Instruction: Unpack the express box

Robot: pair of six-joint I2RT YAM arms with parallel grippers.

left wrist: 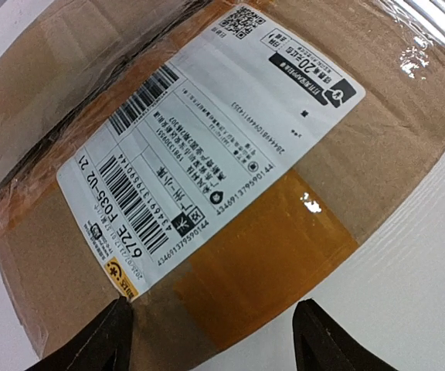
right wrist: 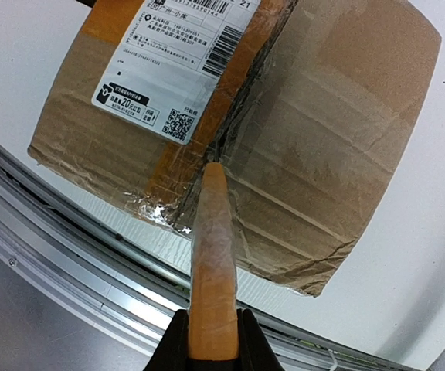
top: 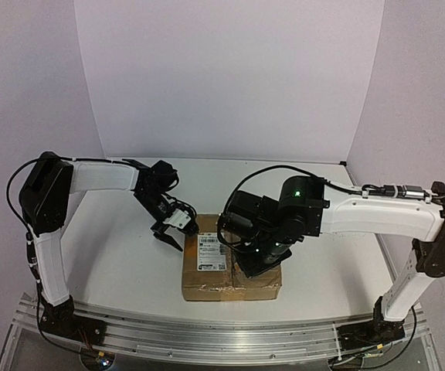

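Note:
The express box (top: 215, 284) lies flat on the white table near the front edge, closed, with a white barcode label (top: 212, 251) and brownish tape (left wrist: 276, 232) across its seam. My left gripper (top: 169, 233) hovers open at the box's left end. In the left wrist view its black fingertips (left wrist: 103, 344) straddle the taped edge of the box (left wrist: 52, 69) without touching it. My right gripper (right wrist: 212, 340) is shut on an orange tapered tool (right wrist: 211, 255). The tool's tip rests at the centre seam of the box (right wrist: 331, 139), just beside the label (right wrist: 168, 62).
A ribbed metal rail (right wrist: 68, 255) runs along the table's front edge, close to the box's near side (top: 207, 332). White walls close in the back and sides. The right arm's wrist (top: 269, 224) covers the right half of the box from above.

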